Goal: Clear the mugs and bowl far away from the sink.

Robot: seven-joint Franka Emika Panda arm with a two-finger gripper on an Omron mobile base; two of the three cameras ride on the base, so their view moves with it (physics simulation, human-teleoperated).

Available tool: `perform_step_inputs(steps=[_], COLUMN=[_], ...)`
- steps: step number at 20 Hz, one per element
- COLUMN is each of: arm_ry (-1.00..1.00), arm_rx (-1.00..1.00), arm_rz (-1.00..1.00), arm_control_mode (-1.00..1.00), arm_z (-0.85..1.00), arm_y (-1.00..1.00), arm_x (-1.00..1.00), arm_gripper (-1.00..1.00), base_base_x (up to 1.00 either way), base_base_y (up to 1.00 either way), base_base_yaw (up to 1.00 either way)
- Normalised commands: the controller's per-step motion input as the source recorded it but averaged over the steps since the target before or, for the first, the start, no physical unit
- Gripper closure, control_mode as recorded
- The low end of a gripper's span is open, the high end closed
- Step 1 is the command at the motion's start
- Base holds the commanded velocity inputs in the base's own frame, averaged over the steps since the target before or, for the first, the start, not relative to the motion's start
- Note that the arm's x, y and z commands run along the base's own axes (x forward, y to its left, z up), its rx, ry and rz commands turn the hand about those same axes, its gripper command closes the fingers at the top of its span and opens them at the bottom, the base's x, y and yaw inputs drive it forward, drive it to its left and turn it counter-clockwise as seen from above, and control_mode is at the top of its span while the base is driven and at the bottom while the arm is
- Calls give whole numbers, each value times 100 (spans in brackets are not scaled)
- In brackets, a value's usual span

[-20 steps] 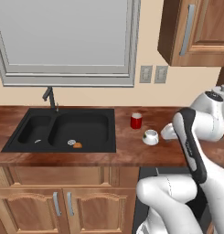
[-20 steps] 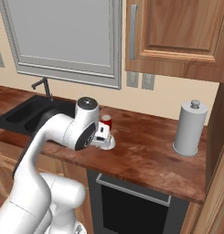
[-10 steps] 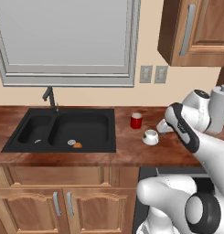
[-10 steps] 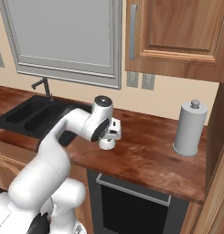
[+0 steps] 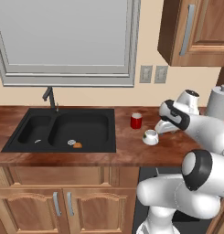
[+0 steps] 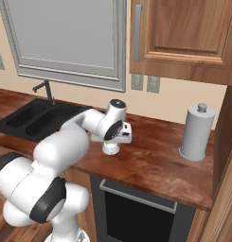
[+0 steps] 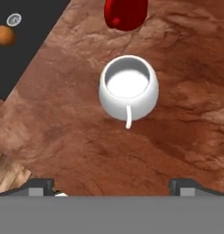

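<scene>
Wooden counter (image 5: 131,153) holds an empty white mug (image 7: 128,88) beneath the spread claw (image 7: 112,186); orange ball (image 5: 77,145) in sink (image 5: 22,146).

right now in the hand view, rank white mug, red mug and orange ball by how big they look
1. white mug, largest, whole and nearest the camera.
2. red mug, cut off by the top edge, so its rank is unsure.
3. orange ball, clearly smallest.

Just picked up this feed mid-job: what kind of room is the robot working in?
A home kitchen, rendered rather than real. A black double-basin sink with a faucet is set into a wood-look counter, with wooden cabinets overhead and a paper towel roll beside the wall.
</scene>
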Motion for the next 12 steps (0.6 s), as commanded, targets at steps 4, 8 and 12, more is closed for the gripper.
perform_step_inputs(steps=[4, 8, 12], arm_ry=[7, 6, 2], arm_rx=[-5, -3, -1], arm_rz=[8, 5, 4], arm_control_mode=[-100, -100, -100], arm_z=[-35, -33, -31], arm_y=[0, 0, 0], arm_x=[9, 3, 0], arm_gripper=[-100, -100, -100], base_base_x=[0, 0, 0], base_base_y=[0, 0, 0], base_base_yaw=[0, 0, 0])
